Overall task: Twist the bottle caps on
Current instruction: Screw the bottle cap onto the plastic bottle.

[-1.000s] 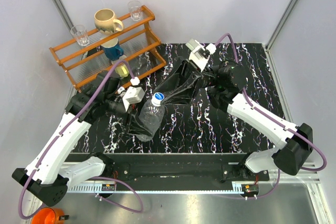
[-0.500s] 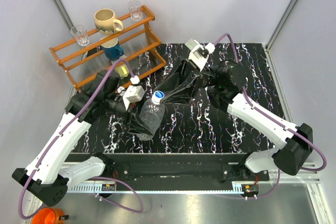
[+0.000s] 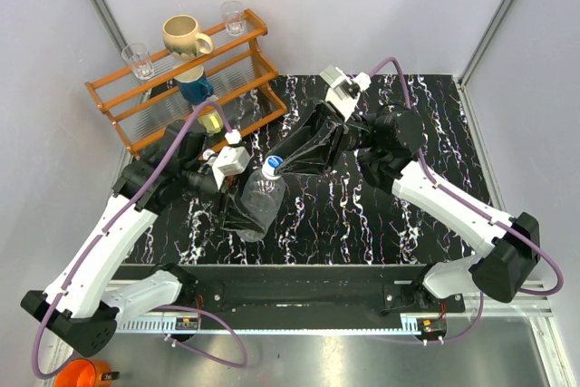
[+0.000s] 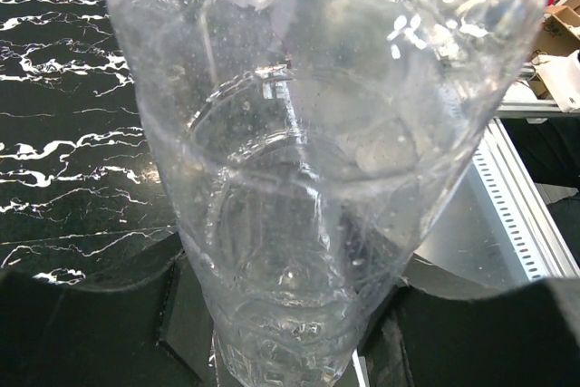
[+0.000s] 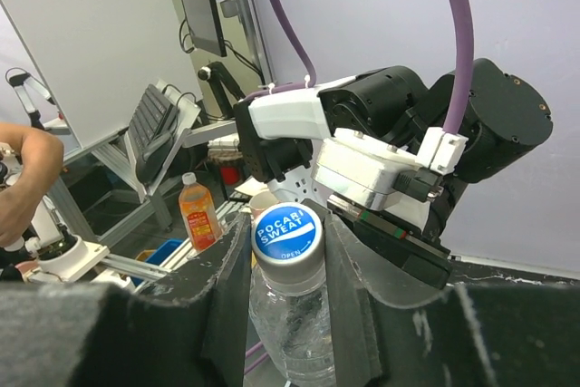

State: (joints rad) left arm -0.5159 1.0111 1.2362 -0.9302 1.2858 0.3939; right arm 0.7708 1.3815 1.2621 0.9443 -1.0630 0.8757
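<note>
A clear ribbed bottle [image 3: 258, 201] stands tilted over the black marble table [image 3: 362, 215], with my left gripper [image 3: 237, 217] shut on its body. In the left wrist view the bottle [image 4: 308, 178] fills the frame between the black fingers [image 4: 82, 314] of the left gripper [image 4: 290, 324]. A bottle cap [image 3: 274, 166], white with a blue printed top, sits on the neck. My right gripper [image 3: 277, 162] reaches in from the right. In the right wrist view the right gripper [image 5: 288, 235] has both its fingers pressed against the sides of the cap [image 5: 286, 231]. No other bottle or cap is on the table.
An orange wooden rack [image 3: 245, 65] stands at the back left with a cream mug [image 3: 184, 36], two drinking glasses [image 3: 138, 59] [image 3: 233, 15] and a blue cup [image 3: 193, 88]. Grey walls close in the table at the back and sides.
My right gripper has slid left along the bottle's neck line and its jaws have narrowed onto the cap. The left gripper and bottle have barely moved.
</note>
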